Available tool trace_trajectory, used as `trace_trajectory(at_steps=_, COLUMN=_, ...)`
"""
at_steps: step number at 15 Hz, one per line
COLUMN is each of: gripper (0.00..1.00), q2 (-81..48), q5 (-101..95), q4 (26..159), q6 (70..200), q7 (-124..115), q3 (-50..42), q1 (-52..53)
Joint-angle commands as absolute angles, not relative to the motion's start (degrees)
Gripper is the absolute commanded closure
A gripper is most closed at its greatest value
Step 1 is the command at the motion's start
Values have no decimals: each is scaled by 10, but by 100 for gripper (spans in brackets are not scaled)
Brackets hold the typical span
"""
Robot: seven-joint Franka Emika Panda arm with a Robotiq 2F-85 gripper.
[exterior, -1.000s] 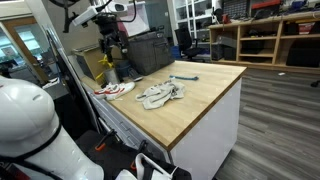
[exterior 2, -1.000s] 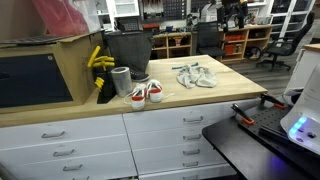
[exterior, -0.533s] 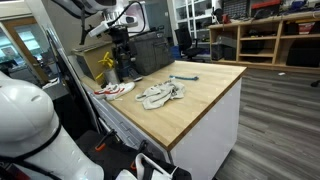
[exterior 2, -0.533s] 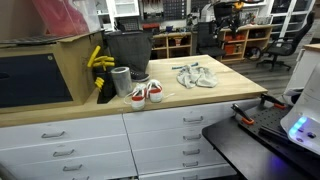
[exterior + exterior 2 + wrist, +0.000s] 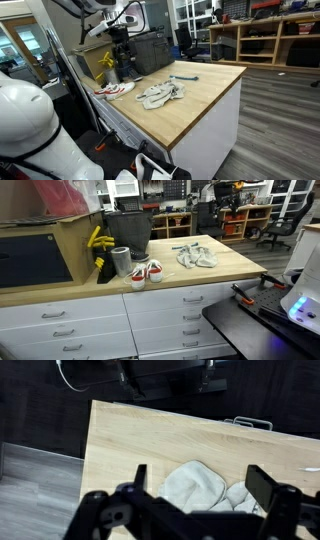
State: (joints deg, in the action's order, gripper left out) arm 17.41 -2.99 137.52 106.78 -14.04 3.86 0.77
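My gripper (image 5: 203, 485) is open and empty, and hangs well above a light wooden countertop (image 5: 130, 440). In the wrist view a crumpled grey-white cloth (image 5: 195, 488) lies on the wood directly below, between the two fingers. In both exterior views the cloth (image 5: 160, 95) (image 5: 196, 256) lies near the middle of the counter. In an exterior view the gripper (image 5: 124, 68) hangs above the cloth, away from a black bin (image 5: 150, 50).
A pair of red-and-white sneakers (image 5: 146, 273) (image 5: 115, 90), a grey cup (image 5: 121, 260) and the black bin (image 5: 127, 228) stand at one end of the counter. A small blue tool (image 5: 183, 78) lies beyond the cloth. Drawers (image 5: 160, 315) are below; shelves and chairs behind.
From one second ago to half a second ago the arm shifted sideways over the cloth's part of the counter. It has held still since then. The objects on the counter have not moved.
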Motion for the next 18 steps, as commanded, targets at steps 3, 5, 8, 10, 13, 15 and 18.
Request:
trace_trajectory(at_steps=3, gripper=0, q2=137, q5=-18, q4=1388, q6=1108, q7=-188, q3=37, q1=-1)
trace_trajectory(at_steps=5, gripper=0, q2=113, q5=-15, q4=1389, q6=1125, q7=-200, q3=35, q1=-1)
trace_trajectory(at_steps=8, gripper=0, q2=70, q5=3, q4=1386, q6=1154, q7=-216, q3=30, q1=0)
trace_trajectory(at_steps=10, gripper=0, q2=35, q5=18, q4=1379, q6=1178, q7=-238, q3=29, q1=1)
trace_trajectory(at_steps=13, gripper=0, q2=8, q5=48, q4=1371, q6=1194, q7=-261, q3=26, q1=5)
trace_trajectory(at_steps=15, gripper=0, q2=14, q5=40, q4=1383, q6=1191, q7=-242, q3=25, q1=7)
trace_trajectory(at_steps=18, gripper=0, q2=17, q5=49, q4=1380, q6=1185, q7=-240, q3=26, q1=7)
